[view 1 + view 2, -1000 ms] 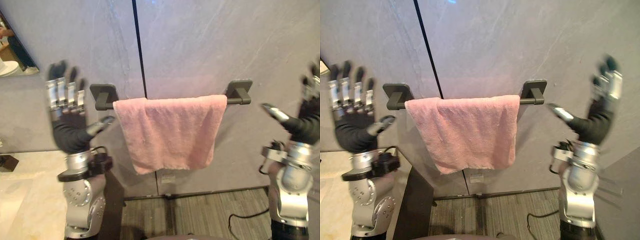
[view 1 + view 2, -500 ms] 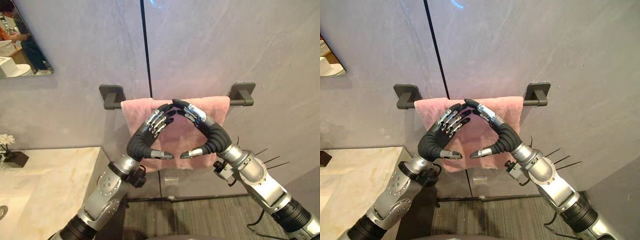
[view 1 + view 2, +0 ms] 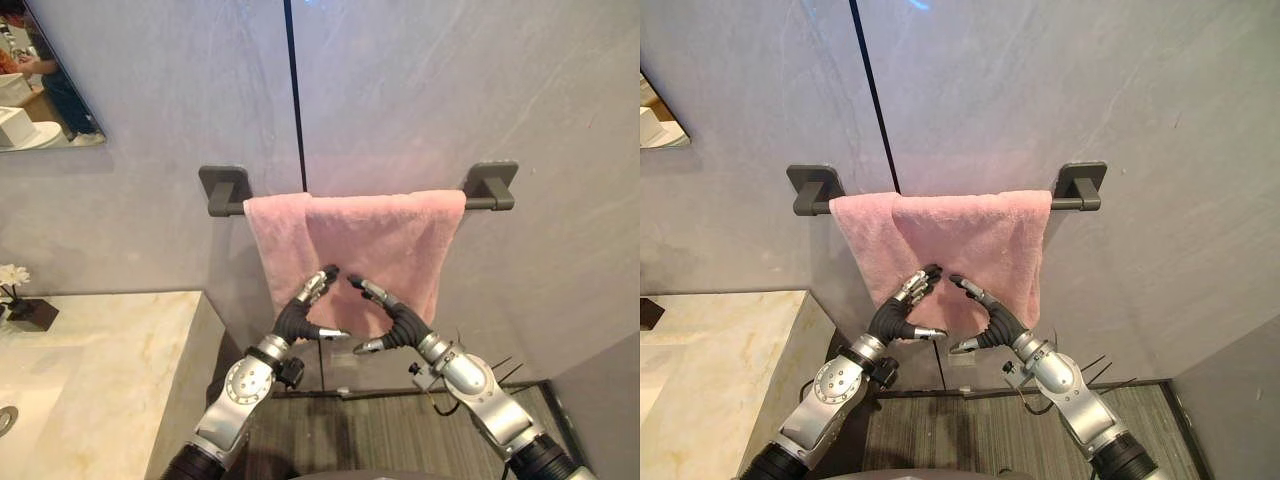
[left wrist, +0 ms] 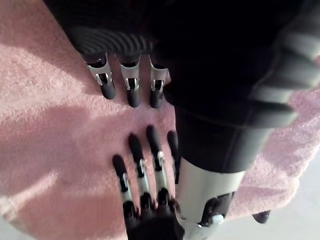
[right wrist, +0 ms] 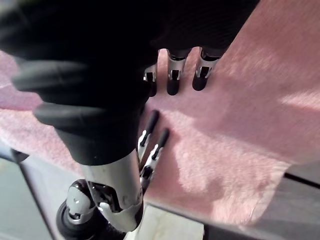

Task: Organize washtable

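A pink towel (image 3: 385,240) hangs folded over a dark bar whose brackets (image 3: 224,188) are fixed to the grey wall. Both hands are in front of the towel's lower part, fingertips pointing at each other with a small gap. My left hand (image 3: 298,318) is open with its fingers lightly bent. My right hand (image 3: 392,322) is open the same way. In the left wrist view the left fingers (image 4: 131,85) lie against the towel (image 4: 55,125), facing the right hand's fingers (image 4: 145,165). In the right wrist view the right fingers (image 5: 172,75) rest over the cloth (image 5: 240,125). Neither hand grips the cloth.
A marble washtable top (image 3: 100,370) is at the lower left, its corner close to my left arm. A small dark pot with a white flower (image 3: 25,305) stands at its far edge. A mirror (image 3: 40,70) hangs at the upper left. Striped carpet (image 3: 370,440) lies below.
One second ago both hands were raised wide apart on either side of the towel. They came together at the towel's top, then slid down to its lower part.
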Robot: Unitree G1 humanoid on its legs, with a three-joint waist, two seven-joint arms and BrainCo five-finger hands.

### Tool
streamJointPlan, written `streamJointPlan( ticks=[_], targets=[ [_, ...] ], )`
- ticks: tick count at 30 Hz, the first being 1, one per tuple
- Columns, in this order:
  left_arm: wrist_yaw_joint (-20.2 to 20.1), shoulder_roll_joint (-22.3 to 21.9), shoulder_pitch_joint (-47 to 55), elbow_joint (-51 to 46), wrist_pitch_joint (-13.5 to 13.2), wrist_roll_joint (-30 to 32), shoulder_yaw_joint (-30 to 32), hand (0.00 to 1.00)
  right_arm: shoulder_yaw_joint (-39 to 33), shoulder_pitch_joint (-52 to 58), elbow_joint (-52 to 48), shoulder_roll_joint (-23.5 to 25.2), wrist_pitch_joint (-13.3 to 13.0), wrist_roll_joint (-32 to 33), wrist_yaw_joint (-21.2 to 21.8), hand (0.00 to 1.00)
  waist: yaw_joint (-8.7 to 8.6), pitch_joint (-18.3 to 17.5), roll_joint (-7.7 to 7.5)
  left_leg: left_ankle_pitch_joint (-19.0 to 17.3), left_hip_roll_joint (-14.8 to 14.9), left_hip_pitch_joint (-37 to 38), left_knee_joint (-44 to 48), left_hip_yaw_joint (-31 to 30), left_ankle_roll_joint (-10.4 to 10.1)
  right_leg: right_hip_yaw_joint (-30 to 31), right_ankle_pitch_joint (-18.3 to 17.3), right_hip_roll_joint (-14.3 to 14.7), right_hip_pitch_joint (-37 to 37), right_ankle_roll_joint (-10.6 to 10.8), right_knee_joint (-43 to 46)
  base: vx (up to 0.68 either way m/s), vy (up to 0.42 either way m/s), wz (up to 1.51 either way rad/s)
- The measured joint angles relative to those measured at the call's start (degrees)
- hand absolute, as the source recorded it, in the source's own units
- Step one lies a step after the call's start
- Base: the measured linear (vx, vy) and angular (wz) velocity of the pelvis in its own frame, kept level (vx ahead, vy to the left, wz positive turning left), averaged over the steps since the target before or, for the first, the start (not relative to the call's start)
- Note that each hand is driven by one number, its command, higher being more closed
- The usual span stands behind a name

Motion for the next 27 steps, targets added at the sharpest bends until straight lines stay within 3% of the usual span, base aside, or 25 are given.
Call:
streamJointPlan(
  ticks=[6, 15, 27],
  targets=[
    [4.1, -1.8, 0.3, 3.7, 0.0, 4.8, 5.6, 0.0, -9.8, 3.8, 0.0, 4.4, 0.0, -3.0, -3.5, 0.0, -0.11, 0.4, -0.68, 0.0, 0.4, 0.3, 0.0, 0.0, 0.0, 0.1, 0.0, 0.0, -0.1, 0.0, -0.1, -0.02, -0.011, 0.0],
    [8.1, -5.7, 5.3, 3.2, 0.0, 6.0, 18.9, 0.0, -25.1, 10.7, -3.7, 10.8, 0.0, -3.6, -7.3, 0.0, -0.61, 0.8, -1.38, -0.1, 0.1, 0.2, 0.0, 0.4, -0.1, 0.0, 0.0, 0.2, -0.1, 0.0, -0.5, 0.0, 0.0, -0.01],
    [9.7, -12.5, 15.0, -3.5, 0.0, 6.6, 26.5, 0.0, -33.6, 21.7, -5.2, 17.9, -0.1, -4.0, -8.1, 0.0, -1.44, 0.9, -1.25, -0.7, 0.3, 0.2, 0.0, 0.5, -0.3, 0.0, 0.0, 0.3, -0.1, 0.0, -0.8, 0.0, 0.0, 0.0]
  ],
)
